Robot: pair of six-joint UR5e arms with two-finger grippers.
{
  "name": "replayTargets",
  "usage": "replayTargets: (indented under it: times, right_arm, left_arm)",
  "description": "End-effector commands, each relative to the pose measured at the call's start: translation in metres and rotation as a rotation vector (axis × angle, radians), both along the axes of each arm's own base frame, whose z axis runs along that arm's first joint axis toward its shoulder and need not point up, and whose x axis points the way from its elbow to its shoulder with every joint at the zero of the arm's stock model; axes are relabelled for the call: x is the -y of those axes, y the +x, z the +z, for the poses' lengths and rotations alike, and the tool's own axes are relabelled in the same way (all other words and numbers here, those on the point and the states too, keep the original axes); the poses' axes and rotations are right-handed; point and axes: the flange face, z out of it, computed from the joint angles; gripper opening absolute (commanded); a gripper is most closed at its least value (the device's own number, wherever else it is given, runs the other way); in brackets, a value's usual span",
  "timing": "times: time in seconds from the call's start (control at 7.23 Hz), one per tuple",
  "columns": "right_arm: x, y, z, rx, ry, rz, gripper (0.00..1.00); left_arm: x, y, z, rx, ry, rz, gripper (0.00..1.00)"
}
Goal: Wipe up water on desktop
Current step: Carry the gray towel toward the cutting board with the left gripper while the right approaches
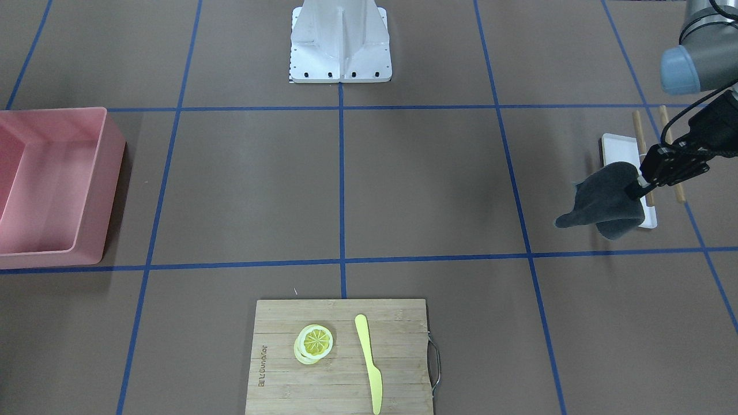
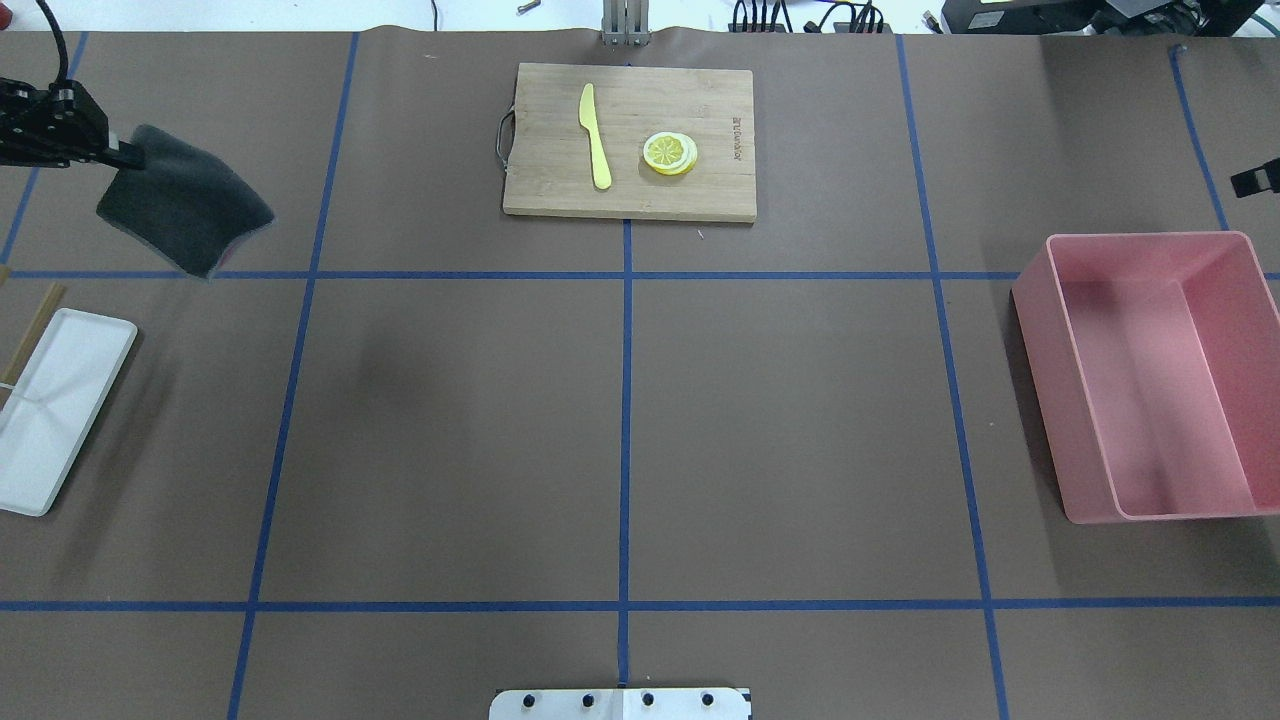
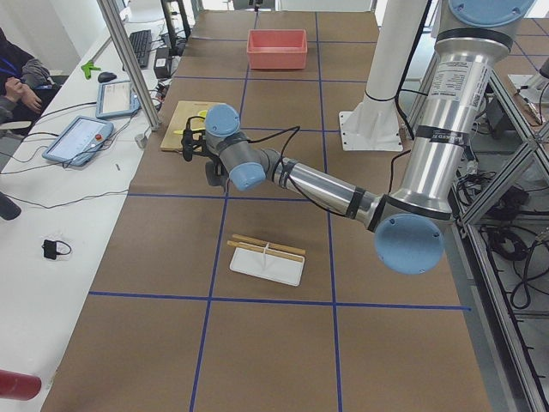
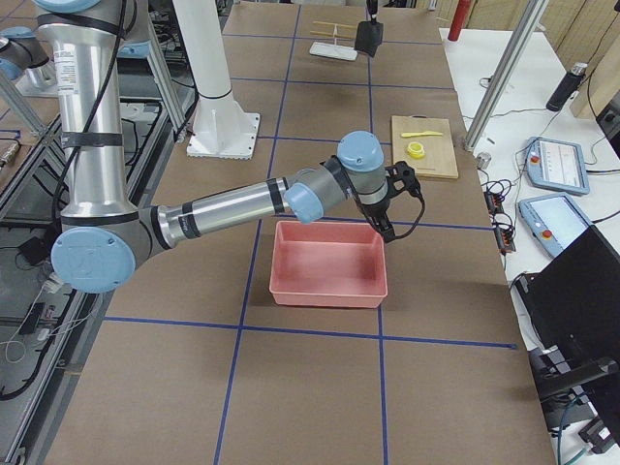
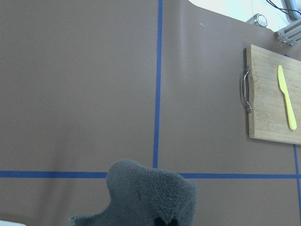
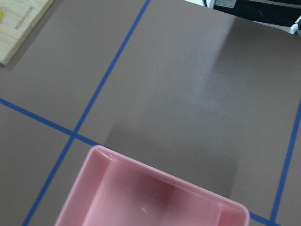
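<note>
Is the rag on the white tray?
No: in the overhead view the gray rag hangs pinched in the left gripper, well apart from the white tray.

Matt brown paper-like desk [image 2: 780,400] with blue tape lines [image 2: 626,400], nubbly dark-grey cloth [image 2: 185,215], pale grained-wood cutting board [image 2: 700,100] with a bare metal handle [image 5: 245,89], smooth satin pink plastic bin [image 2: 1060,400], and smooth white tray [image 2: 60,400].

Pairs silver tube arms [image 3: 326,184] with pale blue joint caps [image 3: 410,245], trails black cables [image 1: 719,10], and rests on a white screwed base [image 1: 340,43].
</note>
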Motion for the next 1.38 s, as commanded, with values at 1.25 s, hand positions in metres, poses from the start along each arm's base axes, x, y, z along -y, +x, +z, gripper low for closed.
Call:
replayTargets:
  times: [1.25]
  right_arm:
    - [-0.051, -0.363, -0.222, 0.197, 0.033, 0.348, 0.99]
  left_arm:
    - [0.003, 0.303, -0.258, -0.391, -0.609, -0.344, 0.00]
